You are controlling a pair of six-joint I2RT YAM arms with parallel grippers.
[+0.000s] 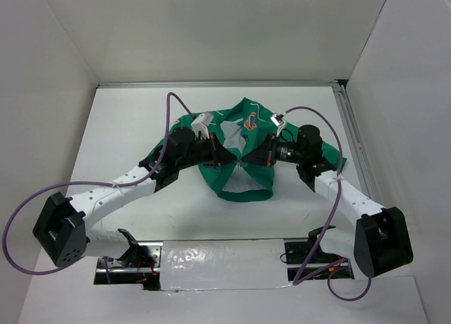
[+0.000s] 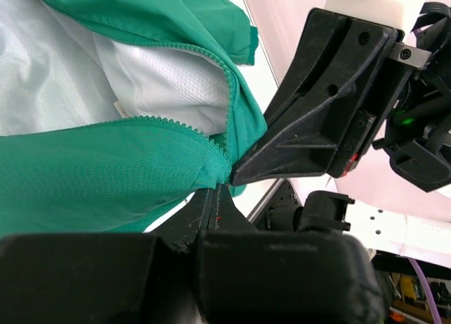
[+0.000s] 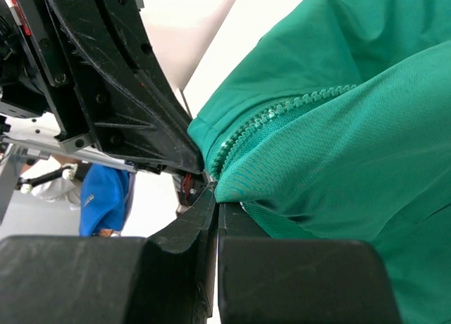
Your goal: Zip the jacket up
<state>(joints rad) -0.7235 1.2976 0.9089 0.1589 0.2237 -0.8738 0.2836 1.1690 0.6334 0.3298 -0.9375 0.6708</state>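
Note:
The green jacket (image 1: 243,183) lies crumpled in the middle of the white table, its white lining (image 2: 169,91) showing and its orange letter patch (image 1: 251,120) at the far side. The zipper teeth (image 3: 282,109) are apart in the upper part of the opening (image 2: 176,123). My left gripper (image 1: 227,155) and right gripper (image 1: 255,156) meet tip to tip over the front of the jacket. The left gripper (image 2: 215,191) is shut and pinches the green fabric where the two zipper sides join. The right gripper (image 3: 217,197) is shut on the fabric edge beside the zipper.
A metal rail (image 1: 356,148) runs along the table's right edge. White walls close in the back and both sides. Purple cables (image 1: 173,106) loop above both arms. A strip of shiny tape (image 1: 211,257) lies between the arm bases at the near edge.

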